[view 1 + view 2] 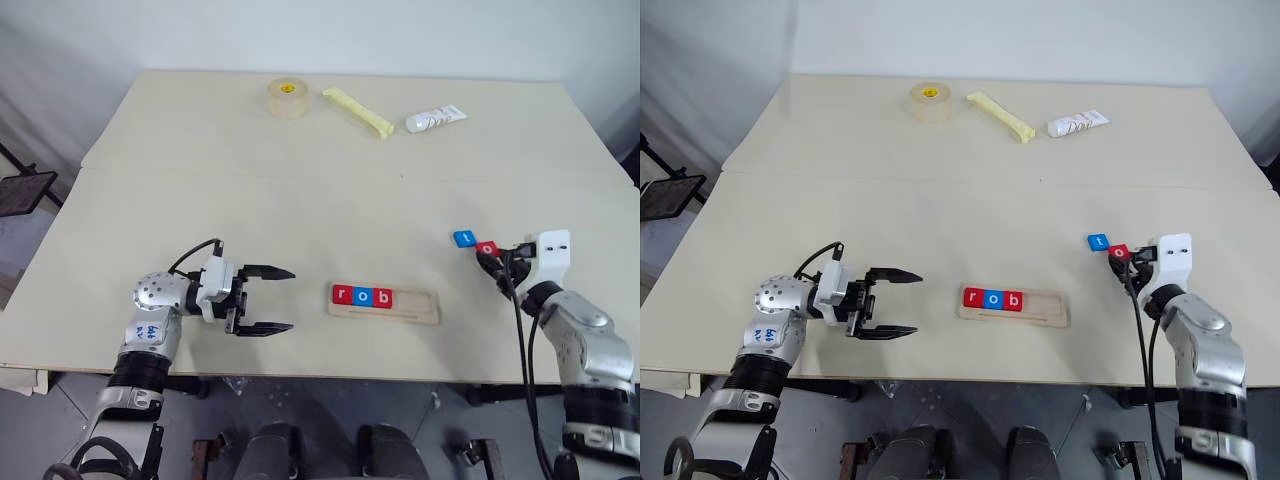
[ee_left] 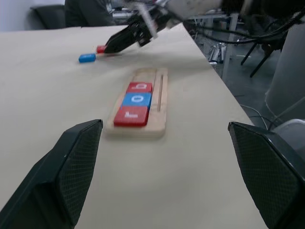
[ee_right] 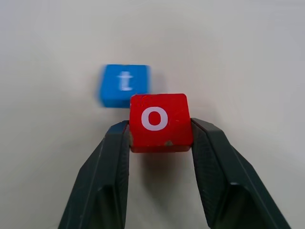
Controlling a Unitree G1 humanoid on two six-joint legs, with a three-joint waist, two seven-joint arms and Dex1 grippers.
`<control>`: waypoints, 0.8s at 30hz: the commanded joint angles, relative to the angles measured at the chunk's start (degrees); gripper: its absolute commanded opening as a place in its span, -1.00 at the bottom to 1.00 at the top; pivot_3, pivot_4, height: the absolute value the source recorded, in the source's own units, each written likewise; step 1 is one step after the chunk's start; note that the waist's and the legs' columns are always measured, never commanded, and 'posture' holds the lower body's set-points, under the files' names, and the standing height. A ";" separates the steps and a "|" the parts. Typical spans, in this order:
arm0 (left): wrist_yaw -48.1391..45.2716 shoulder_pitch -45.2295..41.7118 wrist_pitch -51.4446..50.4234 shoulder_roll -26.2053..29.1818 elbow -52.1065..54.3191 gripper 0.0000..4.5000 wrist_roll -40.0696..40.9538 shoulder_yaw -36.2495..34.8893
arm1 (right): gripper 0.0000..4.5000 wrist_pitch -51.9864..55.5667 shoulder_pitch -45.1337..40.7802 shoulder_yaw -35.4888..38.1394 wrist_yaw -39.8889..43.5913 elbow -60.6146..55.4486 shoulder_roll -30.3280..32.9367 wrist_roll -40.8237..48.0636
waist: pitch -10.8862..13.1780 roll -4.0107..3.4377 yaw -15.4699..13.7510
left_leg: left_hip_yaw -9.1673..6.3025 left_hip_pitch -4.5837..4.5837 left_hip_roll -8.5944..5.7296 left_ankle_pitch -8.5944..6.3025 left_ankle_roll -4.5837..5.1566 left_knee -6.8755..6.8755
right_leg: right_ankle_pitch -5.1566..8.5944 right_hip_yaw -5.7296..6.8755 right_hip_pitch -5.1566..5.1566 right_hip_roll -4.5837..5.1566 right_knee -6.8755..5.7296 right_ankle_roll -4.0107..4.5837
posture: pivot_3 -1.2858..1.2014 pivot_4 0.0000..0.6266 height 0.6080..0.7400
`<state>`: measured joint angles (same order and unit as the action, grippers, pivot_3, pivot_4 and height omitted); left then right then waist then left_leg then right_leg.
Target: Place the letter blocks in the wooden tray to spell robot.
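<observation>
at table's right, right end effector pinching red o block, left end effector spread wide

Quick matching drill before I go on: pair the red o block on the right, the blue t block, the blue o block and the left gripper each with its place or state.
Things:
1. red square o block
2. blue square t block
3. blue square o block
4. left gripper

States:
A. open, holding nothing
B. in the pale wooden tray, between r and b
C. between the right gripper fingers
D. lying loose on the table, beside the red o

Pairs: 1-C, 2-D, 3-B, 4-A
</observation>
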<state>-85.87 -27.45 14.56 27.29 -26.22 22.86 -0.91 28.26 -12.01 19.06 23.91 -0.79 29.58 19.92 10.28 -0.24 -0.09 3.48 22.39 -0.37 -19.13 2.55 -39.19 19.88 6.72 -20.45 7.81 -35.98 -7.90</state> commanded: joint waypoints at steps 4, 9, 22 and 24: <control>-0.36 -0.91 1.44 -0.27 -1.08 1.00 0.53 -0.60 | -0.35 9.84 10.91 3.41 -8.36 -23.55 -4.71 4.12 | 0.00 0.00 0.02 | 0.00 -0.01 0.00 0.00 0.00 0.01 | 0.00 -0.03 0.00 -0.02 0.00 0.00 | 0.03 -0.52 1.00; 0.05 -1.43 1.38 -1.37 -0.99 1.00 0.36 -0.09 | -0.35 12.17 18.52 1.86 -13.03 -31.51 -10.03 3.75 | 0.00 0.00 -0.02 | 0.03 -0.03 0.01 0.00 0.00 0.02 | 0.00 -0.08 0.00 -0.05 0.00 0.00 | 0.03 -0.52 1.00; 0.07 -1.85 0.35 -1.20 -0.06 1.00 0.34 -0.17 | -0.01 8.41 21.01 1.81 -14.63 -29.03 -13.44 3.05 | 0.00 0.00 0.17 | 0.17 -0.09 0.01 0.00 -0.01 0.04 | 0.00 -0.29 -0.03 -0.10 0.01 0.00 | 0.03 -0.52 1.00; 0.09 -1.73 0.22 -1.17 0.18 1.00 0.39 -0.18 | 0.29 7.74 21.37 1.59 -13.93 -29.33 -13.05 2.98 | 0.00 0.00 0.11 | 0.17 -0.09 0.01 0.00 -0.01 0.04 | 0.00 -0.29 -0.03 -0.10 0.01 0.00 | 0.03 -0.52 1.00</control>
<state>-85.83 -28.66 14.93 25.71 -27.72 22.74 -0.95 37.64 8.98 20.26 9.35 -28.93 16.27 22.72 10.28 -0.24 0.02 3.64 22.29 -0.36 -19.13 2.55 -39.15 19.88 6.42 -20.47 7.71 -35.97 -7.90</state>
